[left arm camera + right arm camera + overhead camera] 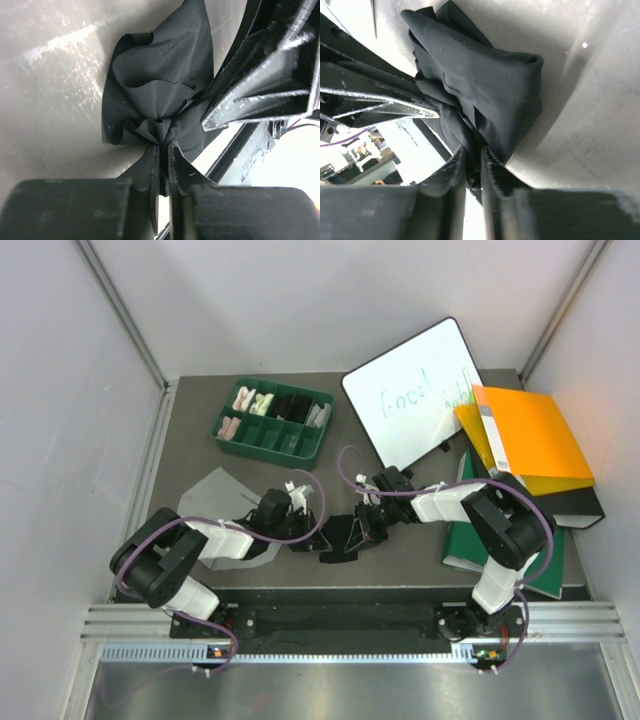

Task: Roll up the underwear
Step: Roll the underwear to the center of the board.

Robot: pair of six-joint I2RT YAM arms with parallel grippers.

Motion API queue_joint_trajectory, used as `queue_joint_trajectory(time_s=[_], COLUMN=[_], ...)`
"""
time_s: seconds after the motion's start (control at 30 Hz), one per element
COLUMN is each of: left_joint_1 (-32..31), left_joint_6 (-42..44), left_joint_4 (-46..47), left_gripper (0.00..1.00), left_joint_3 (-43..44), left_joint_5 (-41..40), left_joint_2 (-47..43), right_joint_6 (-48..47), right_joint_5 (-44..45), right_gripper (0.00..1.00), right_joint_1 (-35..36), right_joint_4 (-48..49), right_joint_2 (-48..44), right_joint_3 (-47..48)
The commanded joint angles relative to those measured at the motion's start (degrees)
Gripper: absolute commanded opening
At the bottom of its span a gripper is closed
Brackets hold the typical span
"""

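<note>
White walls (300, 300) surround a grey tabletop (190, 430) bearing black underwear (335, 540), tray (265, 449), whiteboard (415, 390).

Bright, even overhead light filled the top view, with shadows falling soft on the table (190, 435). In the left wrist view, glare streaked that surface at 10 o'clock. The black underwear (150, 75) swallowed detail, and the foreground at 6 o'clock lay blurred.

Both arms bent low, reaching inward, left gripper (164, 150) and right gripper (472, 152) each pinching the black underwear (150, 85)
</note>
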Motion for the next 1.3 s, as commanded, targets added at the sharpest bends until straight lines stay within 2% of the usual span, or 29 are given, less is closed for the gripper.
queue_joint_trajectory(time_s=[0.0,0.03,0.13,0.23,0.4,0.6,0.77,0.9,1.07,1.27], left_joint_1=[-0.12,-0.12,-0.12,0.06,1.46,4.01,5.07,5.42,5.42,5.42], left_joint_6=[1.80,1.89,2.15,2.50,4.34,5.83,9.35,11.02,11.99,12.17], left_joint_4=[-4.68,-5.47,-8.81,-11.62,-19.34,-26.12,-33.76,-37.12,-39.22,-39.67], left_gripper=[0.04,0.01,0.00,0.00,0.00,0.00,0.00,0.00,0.00,0.00], left_joint_3=[1.40,1.67,3.69,5.35,9.49,14.94,18.45,19.95,20.22,20.48], left_joint_5=[-4.12,-4.30,-5.18,-4.74,-0.61,7.38,8.27,8.36,8.10,7.92], left_joint_2=[3.43,4.13,5.10,5.97,8.44,13.53,15.56,16.00,16.00,16.17], right_joint_6=[-2.52,-2.96,-5.42,-11.39,-25.71,-34.87,-39.96,-42.51,-45.85,-47.96], right_joint_5=[5.42,6.03,8.41,10.43,21.75,31.78,36.97,42.50,49.08,49.99], right_gripper=[0.24,0.34,0.52,0.58,0.60,0.61,0.61,0.62,0.62,0.62], right_joint_1=[-0.89,-0.98,-1.42,-0.81,7.09,18.34,25.27,30.46,34.43,36.28], right_joint_4=[-3.72,-4.60,-8.03,-8.83,-9.36,4.79,11.90,13.67,16.31,17.63], right_joint_2=[-4.35,-5.23,-9.45,-16.03,-25.53,-34.59,-34.16,-32.93,-30.64,-25.55], right_joint_3=[1.76,1.93,2.29,1.59,0.53,-8.78,-13.35,-14.41,-15.38,-14.68])
